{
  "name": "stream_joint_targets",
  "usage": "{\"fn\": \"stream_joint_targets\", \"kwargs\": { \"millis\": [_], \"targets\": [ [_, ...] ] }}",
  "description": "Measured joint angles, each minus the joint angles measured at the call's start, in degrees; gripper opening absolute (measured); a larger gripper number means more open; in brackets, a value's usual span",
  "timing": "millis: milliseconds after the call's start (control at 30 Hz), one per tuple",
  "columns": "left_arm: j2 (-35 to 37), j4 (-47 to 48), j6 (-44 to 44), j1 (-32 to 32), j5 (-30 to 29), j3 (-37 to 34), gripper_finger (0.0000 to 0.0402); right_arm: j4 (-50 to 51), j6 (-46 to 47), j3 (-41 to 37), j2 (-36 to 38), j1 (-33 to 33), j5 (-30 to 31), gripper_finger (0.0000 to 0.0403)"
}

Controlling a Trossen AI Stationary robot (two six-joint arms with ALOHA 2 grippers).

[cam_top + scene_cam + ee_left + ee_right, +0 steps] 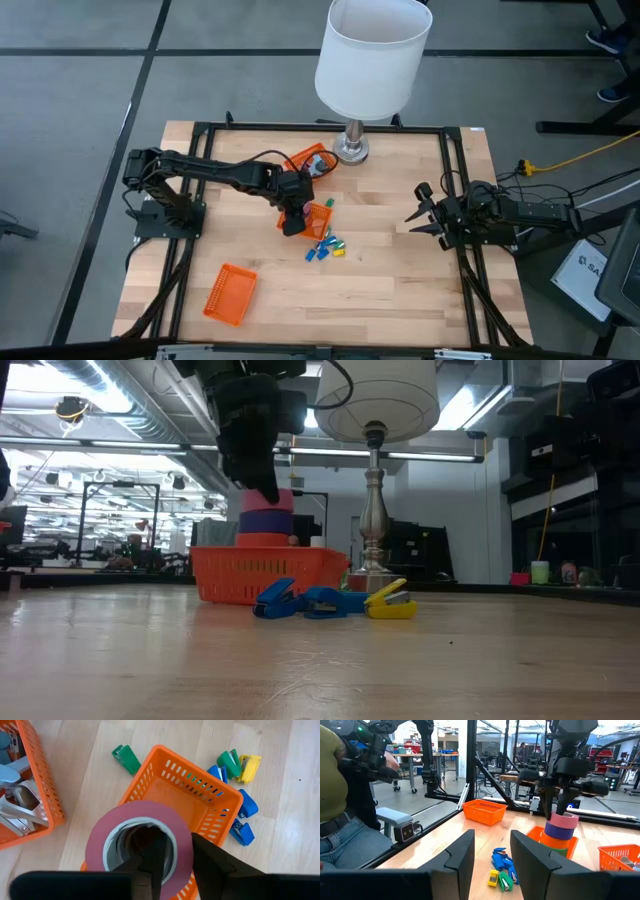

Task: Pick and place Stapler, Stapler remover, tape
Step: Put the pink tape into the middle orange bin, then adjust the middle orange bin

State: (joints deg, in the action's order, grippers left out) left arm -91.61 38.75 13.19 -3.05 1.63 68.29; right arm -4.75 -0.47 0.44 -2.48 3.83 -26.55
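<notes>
A stack of tape rolls (pixel 559 836) stands in an orange basket (pixel 322 214) at the table's middle: pink on top, then purple, orange and green. My left gripper (pixel 292 222) comes down on the pink roll (pixel 107 832) and is still part open. A second orange basket (pixel 308 160) toward the far edge holds grey and metal office tools (pixel 17 805); which is the stapler and which the stapler remover I cannot tell. My right gripper (pixel 422 214) waits open near the right edge, with nothing between its fingers. My left gripper straddles the pink roll's wall (pixel 182 847), one finger (pixel 150 862) inside the hollow centre and the other outside. The fingers slant down from above. The roll sits slightly askew on top of the purple roll (pixel 557 830), inside the basket.
A lamp's base (pixel 350 150) stands at the far edge, its white shade (pixel 372 50) overhanging. Small blue, green and yellow staplers (pixel 325 250) lie just right of the middle basket. A third orange basket (pixel 230 293) lies near left. A person (pixel 335 795) sits beyond the table.
</notes>
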Motion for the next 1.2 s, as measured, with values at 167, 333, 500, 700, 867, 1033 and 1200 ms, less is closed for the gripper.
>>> {"fn": "stream_joint_targets", "kwargs": {
  "millis": [167, 333, 500, 700, 867, 1033, 1200],
  "targets": [
    [0.00, 0.01, -0.13, -0.07, 0.00, 0.00, 0.0124, 0.00, 0.00, -0.01, -0.02, 0.00, 0.00, 0.0129],
    [-0.07, 1.00, -2.69, -0.07, -0.02, 0.87, 0.0149, 0.01, -0.01, -0.01, 0.00, -0.01, -0.01, 0.0129],
    [-0.04, 5.56, -4.15, -0.09, -1.44, 5.84, 0.0154, 0.00, 0.00, -0.01, 0.00, 0.00, 0.00, 0.0129],
    [-0.02, 3.82, -5.26, 0.43, -3.72, 9.76, 0.0151, 0.00, 0.00, -0.01, 0.00, 0.00, 0.00, 0.0129],
    [-1.31, -3.92, -10.62, 2.46, -3.72, 9.77, 0.0150, 0.00, -0.01, -0.01, 0.00, -0.01, 0.00, 0.0129],
    [-6.45, -13.42, -13.73, 4.70, -3.63, 9.79, 0.0148, 0.00, 0.00, -0.01, 0.00, -0.01, 0.00, 0.0129],
    [-12.39, -16.86, -15.49, 6.27, -4.22, 9.79, 0.0143, -0.07, -0.01, -0.01, 0.00, 0.00, -0.02, 0.0129]
  ]
}}
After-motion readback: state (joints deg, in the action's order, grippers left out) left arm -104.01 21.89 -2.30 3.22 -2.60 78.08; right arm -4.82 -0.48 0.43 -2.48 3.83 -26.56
